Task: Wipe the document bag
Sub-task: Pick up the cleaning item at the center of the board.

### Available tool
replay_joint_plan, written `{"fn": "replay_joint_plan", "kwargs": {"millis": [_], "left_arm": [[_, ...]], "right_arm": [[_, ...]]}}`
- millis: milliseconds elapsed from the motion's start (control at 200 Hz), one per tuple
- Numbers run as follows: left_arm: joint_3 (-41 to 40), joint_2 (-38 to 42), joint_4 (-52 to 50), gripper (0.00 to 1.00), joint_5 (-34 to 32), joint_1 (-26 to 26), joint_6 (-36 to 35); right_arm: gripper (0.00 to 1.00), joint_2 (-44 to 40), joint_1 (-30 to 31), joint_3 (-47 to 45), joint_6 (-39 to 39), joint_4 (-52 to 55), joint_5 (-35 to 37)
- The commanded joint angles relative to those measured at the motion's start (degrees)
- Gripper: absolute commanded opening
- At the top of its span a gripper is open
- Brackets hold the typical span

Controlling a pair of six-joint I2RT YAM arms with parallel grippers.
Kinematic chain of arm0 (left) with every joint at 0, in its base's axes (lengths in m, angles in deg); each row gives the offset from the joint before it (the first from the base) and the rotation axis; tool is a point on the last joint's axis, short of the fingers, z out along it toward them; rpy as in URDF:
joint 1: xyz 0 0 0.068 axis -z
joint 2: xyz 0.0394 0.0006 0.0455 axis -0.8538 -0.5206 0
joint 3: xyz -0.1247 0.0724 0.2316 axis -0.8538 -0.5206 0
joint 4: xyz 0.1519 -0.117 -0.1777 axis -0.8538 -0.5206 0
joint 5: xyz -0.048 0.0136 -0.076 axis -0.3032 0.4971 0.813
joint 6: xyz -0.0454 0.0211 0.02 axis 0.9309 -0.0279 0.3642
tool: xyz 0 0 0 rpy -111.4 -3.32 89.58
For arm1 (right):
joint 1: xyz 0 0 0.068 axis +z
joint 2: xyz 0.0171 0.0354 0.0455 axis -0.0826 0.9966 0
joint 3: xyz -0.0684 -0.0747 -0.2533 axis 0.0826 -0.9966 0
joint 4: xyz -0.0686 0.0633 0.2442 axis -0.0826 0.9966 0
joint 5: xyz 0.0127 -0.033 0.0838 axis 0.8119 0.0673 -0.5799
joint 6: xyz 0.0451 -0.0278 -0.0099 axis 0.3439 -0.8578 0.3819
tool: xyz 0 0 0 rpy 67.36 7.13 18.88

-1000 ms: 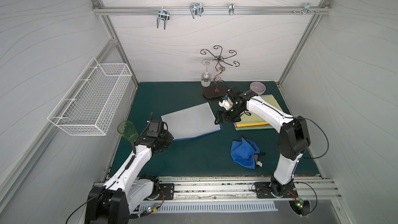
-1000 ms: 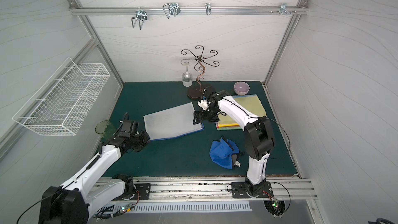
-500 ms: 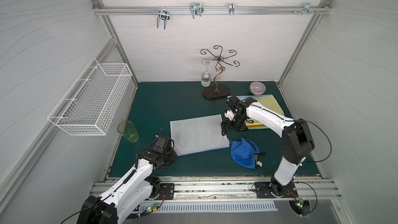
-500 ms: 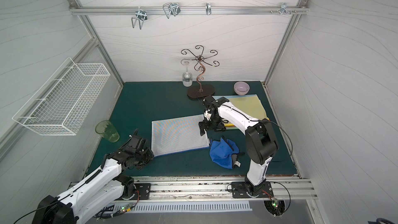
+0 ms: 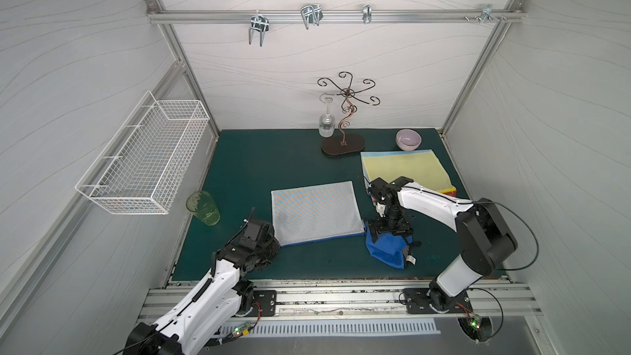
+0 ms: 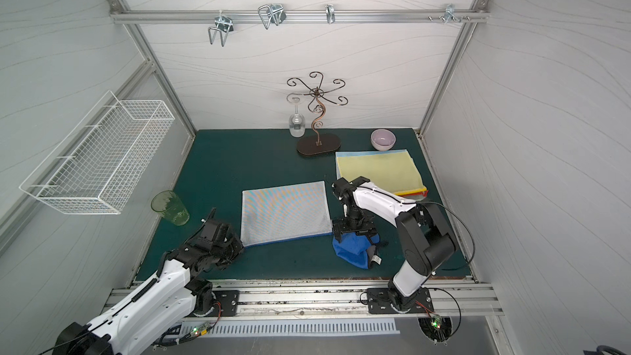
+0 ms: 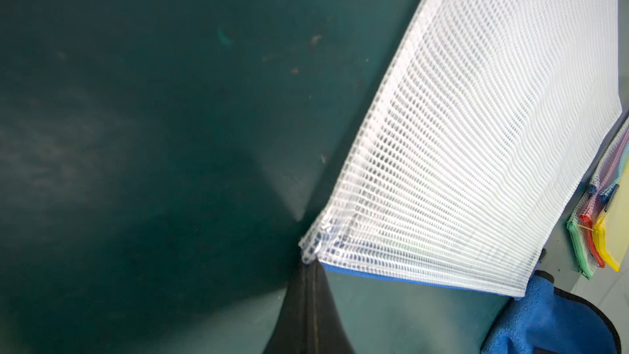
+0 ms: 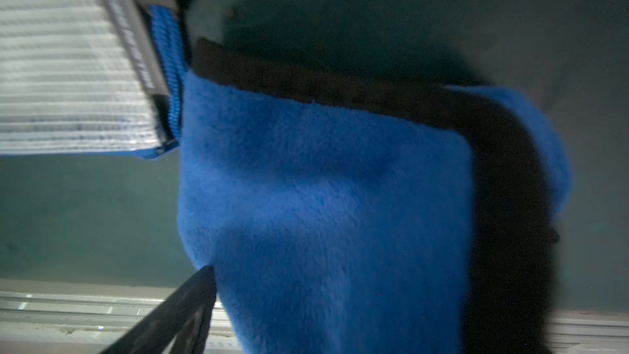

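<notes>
Left pincer (image 5: 276, 244), in both top views: I pinch the bag's (image 5: 316, 211) near corner, fingers pressed together; the bag lies flat mid-mat (image 5: 259, 165). My right pincer (image 5: 391, 232) stands spread just over the cloth (image 5: 387, 252), by the bag's other near corner. Left wrist: my closed fingertips (image 7: 308, 287) meet the crumpled mesh corner. Right wrist: cloth (image 8: 323, 199) fills the frame, bag (image 8: 68, 80) just beside it.

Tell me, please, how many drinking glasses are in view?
2. A green glass stands near the left edge of the mat; a clear wine glass hangs upside down from the metal stand at the back. None appears hidden.
</notes>
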Motion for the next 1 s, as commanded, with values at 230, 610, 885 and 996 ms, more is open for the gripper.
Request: {"fn": "replay_joint_plan", "kwargs": {"millis": [230,610,885,996], "left_arm": [[-1.12,1.65,-2.71,0.00,-0.54,0.35,-0.08],[-1.59,5.28,-4.91,0.00,-1.49,0.31,0.05],[-1.04,3.37,-4.80,0.00,-1.49,0.36,-0.17],[-0.78,2.58,-4.68,0.00,-1.70,0.31,-0.41]], "right_arm": [[0.43,-0.09,-1.80,-7.46,3.95,-10.77,-9.27],[0.00,-7.46,3.58,15.14,0.18,3.42,-6.27],[0.00,20.15,14.67,37.56,-2.98,-7.71,-28.64],[0.00,29.38,17.97,46.17,-1.26,-13.42,-37.11]]}}
